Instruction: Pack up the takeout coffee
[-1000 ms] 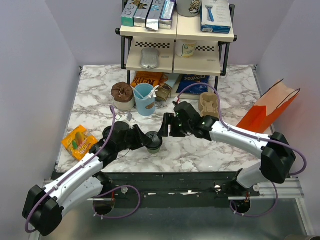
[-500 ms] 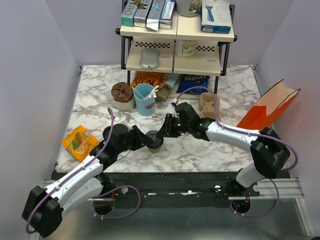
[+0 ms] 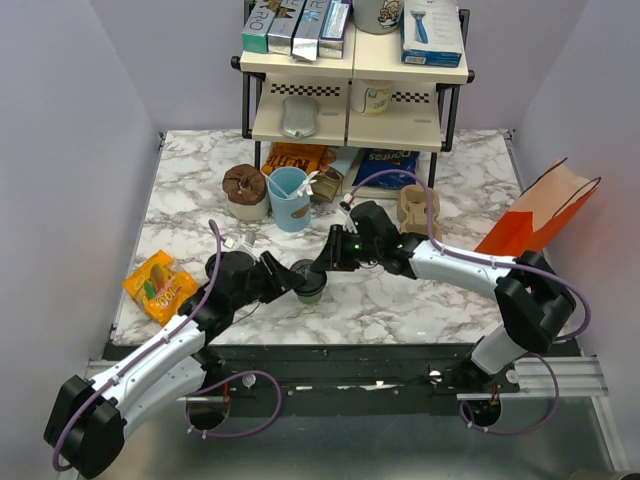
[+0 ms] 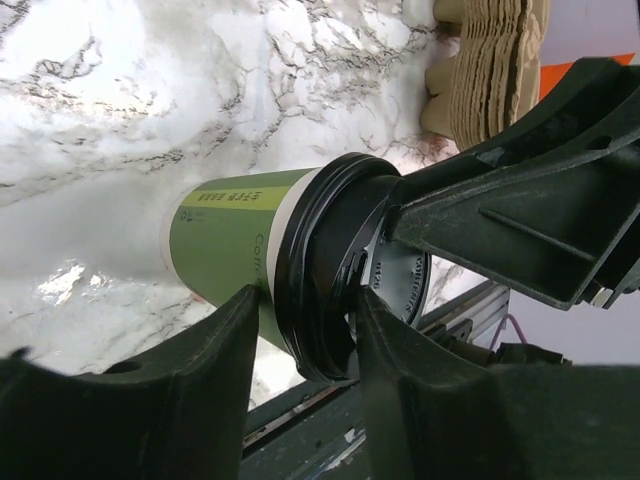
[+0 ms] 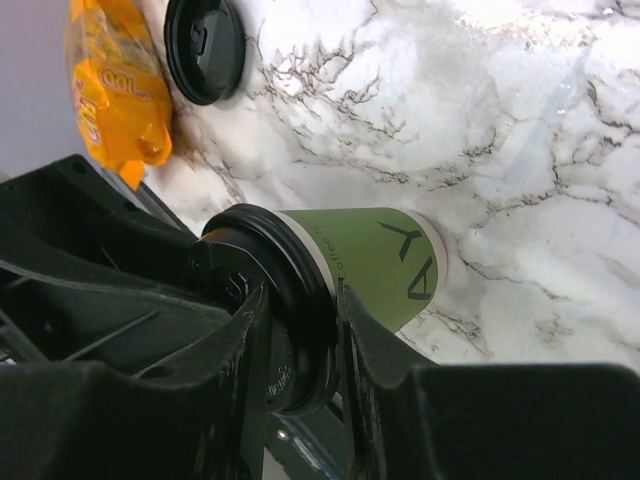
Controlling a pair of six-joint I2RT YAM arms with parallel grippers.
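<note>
On the marble table (image 3: 190, 190): olive-green takeout coffee (image 4: 230, 240), black lid (image 4: 310, 270).

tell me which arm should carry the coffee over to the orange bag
Right, probably. The left claw and right claw both bracket the takeout coffee at its lid, but the orange bag sits on the right arm's side; the left arm would have to reach across.
</note>
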